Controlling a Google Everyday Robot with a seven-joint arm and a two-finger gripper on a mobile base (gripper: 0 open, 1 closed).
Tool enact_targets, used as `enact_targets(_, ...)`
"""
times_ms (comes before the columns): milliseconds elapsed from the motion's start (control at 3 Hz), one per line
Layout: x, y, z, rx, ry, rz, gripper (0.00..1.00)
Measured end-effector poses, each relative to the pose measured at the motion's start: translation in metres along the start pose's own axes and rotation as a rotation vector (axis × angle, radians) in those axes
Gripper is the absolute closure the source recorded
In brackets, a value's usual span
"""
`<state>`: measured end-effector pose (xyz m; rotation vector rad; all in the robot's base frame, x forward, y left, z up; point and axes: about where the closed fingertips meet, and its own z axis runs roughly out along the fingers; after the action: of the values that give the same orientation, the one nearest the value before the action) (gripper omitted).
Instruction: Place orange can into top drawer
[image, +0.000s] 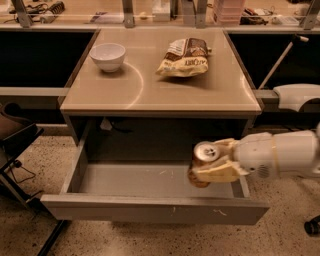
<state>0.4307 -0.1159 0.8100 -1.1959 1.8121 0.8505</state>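
The orange can (200, 161) is held in my gripper (216, 162), silver top with pull tab up, tilted slightly. It hangs over the right part of the open top drawer (150, 209), still well above the drawer floor. The pale fingers (217, 172) close around the can's body. The white arm comes in from the right edge. The drawer is pulled out wide under the table, its grey front panel with small white scuffs facing me.
On the tan table top (155, 90) sit a white bowl (107, 56) at the left back and a yellow-and-brown snack bag (185, 57) at the right back. A dark chair (15, 145) stands at the left. A speckled floor lies below.
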Motion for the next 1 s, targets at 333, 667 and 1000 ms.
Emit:
enact_targets(333, 0.004, 0.013, 0.071, -0.018, -0.033, 0.008, 1.0)
enact_targets(667, -0.004, 0.007, 0.125, 0.002, -0.048, 0.012, 1.0)
enact_targets(1000, -0.008, -0.005, 0.129, 0.049, -0.054, 0.009, 1.0)
